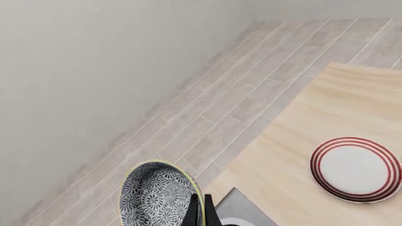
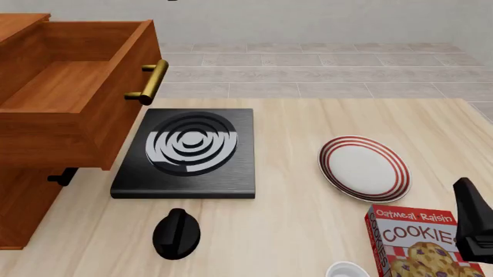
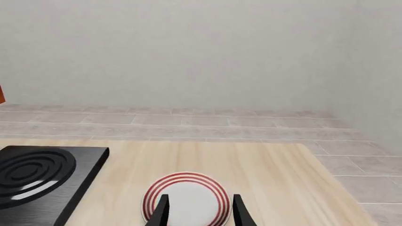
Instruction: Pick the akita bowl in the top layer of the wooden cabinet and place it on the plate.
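Observation:
The akita bowl (image 1: 157, 197), speckled black and white, hangs high in the air in the left wrist view. My left gripper (image 1: 201, 209) is shut on its rim; neither shows in the front view. The plate (image 2: 363, 167) with red rings lies bare on the table right of the stove, and it is also in the left wrist view as the plate (image 1: 355, 169), well off from the bowl. The wooden cabinet (image 2: 23, 208) stands at the left with its top layer (image 2: 77, 86) pulled out and holding nothing. My right gripper (image 3: 201, 200) is open, low over the table in front of the plate (image 3: 186, 197).
A black square stove (image 2: 189, 151) lies between cabinet and plate. A cookie box (image 2: 419, 239) and a white bowl (image 2: 347, 270) sit at the front right. A black rounded shape (image 2: 177, 233) is in front of the stove. The drawer's brass handle (image 2: 148, 82) juts out over the table.

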Robot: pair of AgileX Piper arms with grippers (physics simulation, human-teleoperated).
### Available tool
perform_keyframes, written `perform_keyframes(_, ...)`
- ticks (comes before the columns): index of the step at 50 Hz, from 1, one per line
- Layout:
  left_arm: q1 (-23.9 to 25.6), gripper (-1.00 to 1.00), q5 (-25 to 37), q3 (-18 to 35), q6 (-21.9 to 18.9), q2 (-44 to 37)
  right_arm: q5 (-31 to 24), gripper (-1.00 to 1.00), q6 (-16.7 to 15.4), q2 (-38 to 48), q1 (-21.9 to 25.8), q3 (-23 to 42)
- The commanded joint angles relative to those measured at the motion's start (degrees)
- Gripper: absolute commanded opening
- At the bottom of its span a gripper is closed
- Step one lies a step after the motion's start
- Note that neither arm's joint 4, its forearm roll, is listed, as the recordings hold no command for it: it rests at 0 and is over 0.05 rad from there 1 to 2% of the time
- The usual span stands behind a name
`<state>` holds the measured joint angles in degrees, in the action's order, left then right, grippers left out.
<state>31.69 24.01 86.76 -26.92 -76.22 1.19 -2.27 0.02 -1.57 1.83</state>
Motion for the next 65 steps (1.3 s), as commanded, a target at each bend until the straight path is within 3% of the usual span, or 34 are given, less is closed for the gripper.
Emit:
perform_keyframes(1,1.00,-1.00,-2.81,-0.99,-2.09,-0.15,0.01,1.00,-0.13,0.00,0.29,0.05)
perform_keyframes(19,4.11,-1.00,-3.62,-0.33,-2.30,-2.49,0.21,1.00,-0.48,0.00,0.35,-0.14)
perform_keyframes(65,11.20,-1.00,-10.16,-3.93,-8.02,-7.83,0.40,1.00,-0.93,0.00,0.26,-0.15)
